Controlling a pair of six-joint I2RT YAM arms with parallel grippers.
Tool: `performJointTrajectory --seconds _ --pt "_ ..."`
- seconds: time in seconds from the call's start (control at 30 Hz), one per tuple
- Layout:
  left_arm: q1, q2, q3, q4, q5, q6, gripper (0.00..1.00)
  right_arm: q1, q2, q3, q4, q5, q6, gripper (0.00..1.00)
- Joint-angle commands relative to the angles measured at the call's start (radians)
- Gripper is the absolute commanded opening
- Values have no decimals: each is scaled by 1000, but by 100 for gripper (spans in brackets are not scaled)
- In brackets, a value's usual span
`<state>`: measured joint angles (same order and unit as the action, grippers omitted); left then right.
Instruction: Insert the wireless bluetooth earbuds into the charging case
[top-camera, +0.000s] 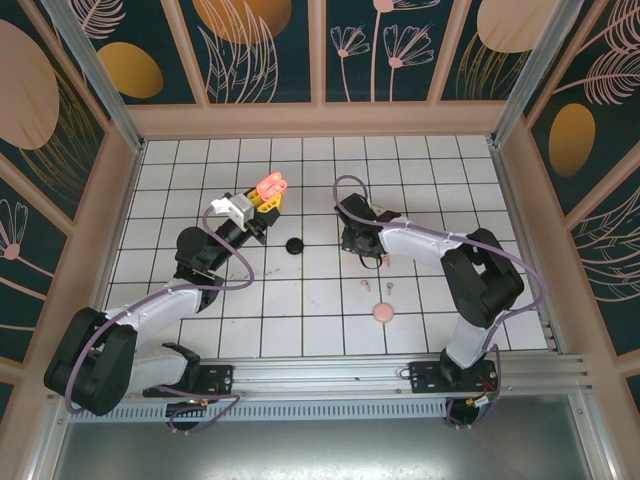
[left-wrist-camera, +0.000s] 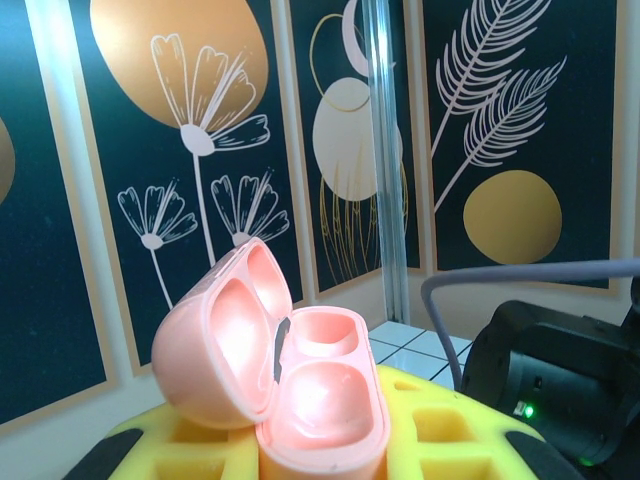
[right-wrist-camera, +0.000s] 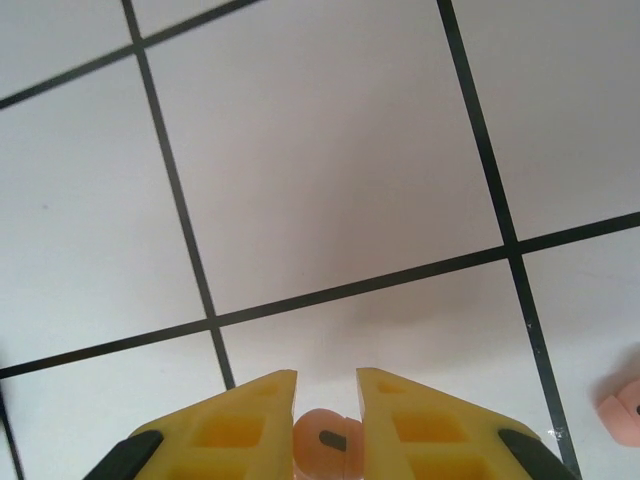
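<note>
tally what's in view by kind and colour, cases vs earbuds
pink cases: 2, open one in left pincer, closed one on the table
black case: 1
pink earbuds: 4, one in right pincer, three on the table
total: 7

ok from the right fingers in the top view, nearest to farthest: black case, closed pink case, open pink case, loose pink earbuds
1. loose pink earbuds, just toward the bases
2. black case, off to the left
3. closed pink case, nearer the bases
4. open pink case, far upper left
</note>
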<state>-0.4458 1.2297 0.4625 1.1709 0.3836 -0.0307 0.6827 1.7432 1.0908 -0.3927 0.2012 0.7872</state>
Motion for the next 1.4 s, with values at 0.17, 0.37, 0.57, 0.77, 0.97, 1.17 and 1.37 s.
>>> performJointTrajectory --seconds 0.17,0.37,0.57,0.77,0.97,1.17,1.37 --pt "-11 -15 -2 29 4 -17 0 17 53 18 -8 38 -74 20" --pt "-13 -18 1 19 5 -18 0 41 89 24 -7 71 -135 20" --pt "-14 -14 4 19 3 -22 0 66 152 65 -58 98 -162 21" --pt "-16 -15 4 18 5 -22 0 69 174 78 -83 96 -130 32" --pt "-16 -15 6 15 5 -19 0 69 170 74 -102 88 -88 38" --pt "-16 -17 4 15 1 -19 0 74 168 67 -82 45 -67 38" --pt "-16 -15 4 13 1 -18 0 84 168 73 -81 37 -60 34"
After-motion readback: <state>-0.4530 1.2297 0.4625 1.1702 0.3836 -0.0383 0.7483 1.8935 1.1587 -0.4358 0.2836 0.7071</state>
